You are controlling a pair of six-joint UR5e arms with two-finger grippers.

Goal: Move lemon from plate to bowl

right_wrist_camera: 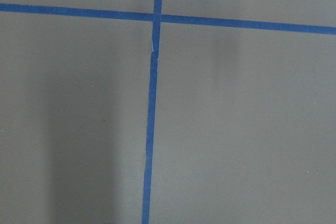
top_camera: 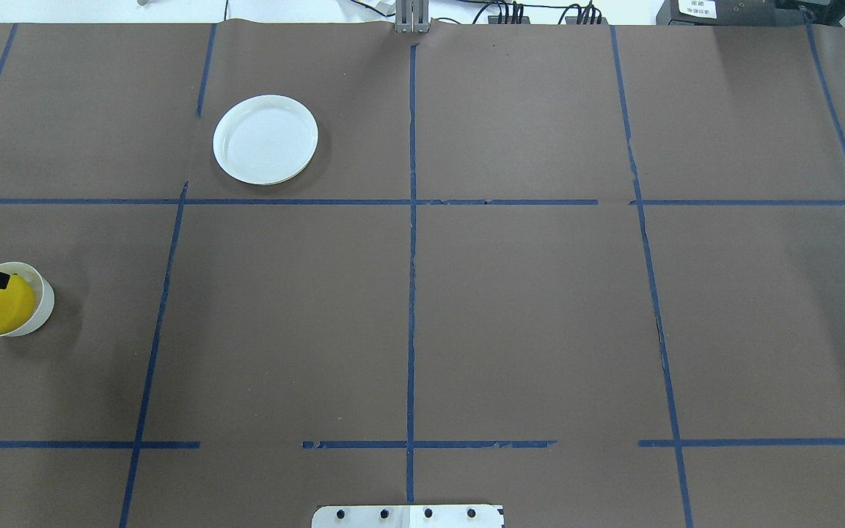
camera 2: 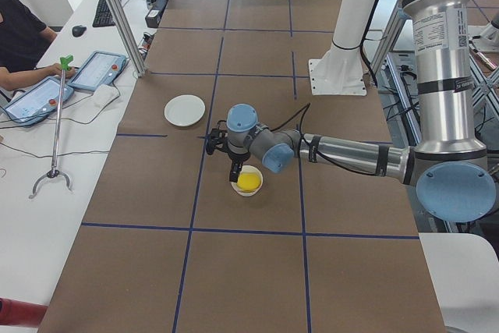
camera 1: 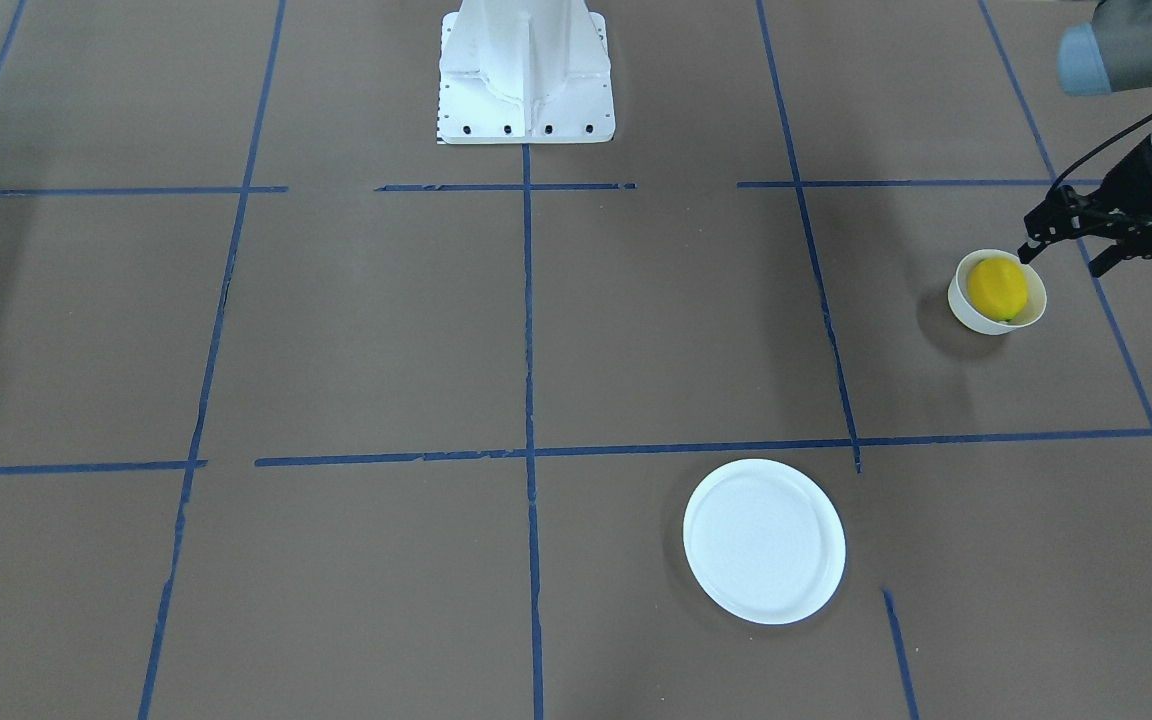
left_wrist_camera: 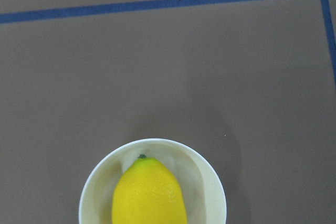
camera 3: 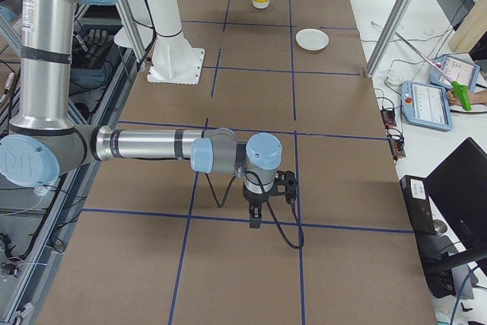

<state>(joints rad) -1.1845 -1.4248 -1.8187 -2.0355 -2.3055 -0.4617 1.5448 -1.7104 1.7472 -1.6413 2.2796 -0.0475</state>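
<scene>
Jaws on my left gripper [camera 1: 1064, 252] are standing apart and gripping nothing. It's hanging just over the robot-side rim of the bowl [camera 1: 966, 312], one fingertip poking in over the edge in the overhead view. My right gripper [camera 3: 255, 222] is parking well apart from all this, pointing down at the bare table [camera 1: 636, 330] near a blue tape line [right_wrist_camera: 151, 129]. I can only catch it from the side camera, so I can't tell whether it's apart or together.

Lemon [camera 1: 998, 288] is sitting inside the bowl, pretty much filling it. The plate [camera 1: 764, 541] is lying well apart with nothing on it. So I'm calling the actual move done: fruit off the plate, fruit in the bowl. All I'm seeing left is lifting my left arm clear without bumping that thin rim.

Orientation-wise, in my left wrist camera the lemon's long axis is running up and down the picture, with the little green tip [left_wrist_camera: 142, 156] pointing at the far bowl wall. From the front camera, the green end is showing at the lemon's lower edge, facing away from my base. It's looking tilted rather than lying flat, but I'm guessing there.
</scene>
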